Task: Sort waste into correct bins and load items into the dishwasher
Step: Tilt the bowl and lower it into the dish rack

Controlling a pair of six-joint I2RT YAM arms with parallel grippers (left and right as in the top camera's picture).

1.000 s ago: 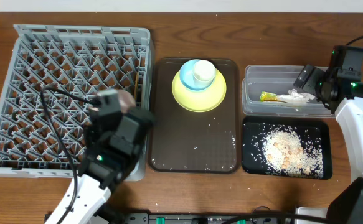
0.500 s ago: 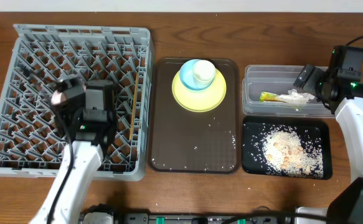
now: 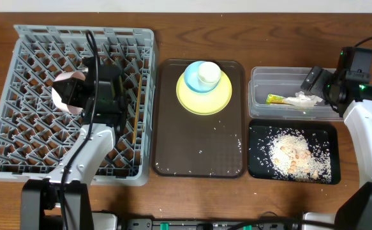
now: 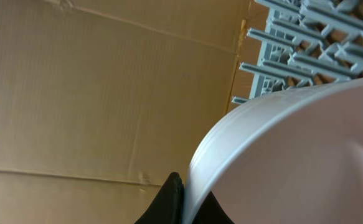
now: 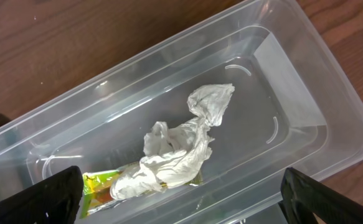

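Nearest, just right of the brown serving tray (image 3: 198,140), pale crumbs (image 3: 294,153) are spread in the black tray (image 3: 256,172). Left of the brown tray, over the grey dish rack (image 3: 20,76), the small pale bowl (image 3: 66,93) is held up. Its rim is pinched between the jaws of the left gripper (image 4: 188,205), which are pressed onto it. Farther off, right of the brown tray, the right gripper (image 5: 181,186) is spread wide above the clear tub (image 5: 293,106) — the tissue (image 5: 181,149) and wrapper (image 5: 100,185) are seen below and between its jaws, untouched.
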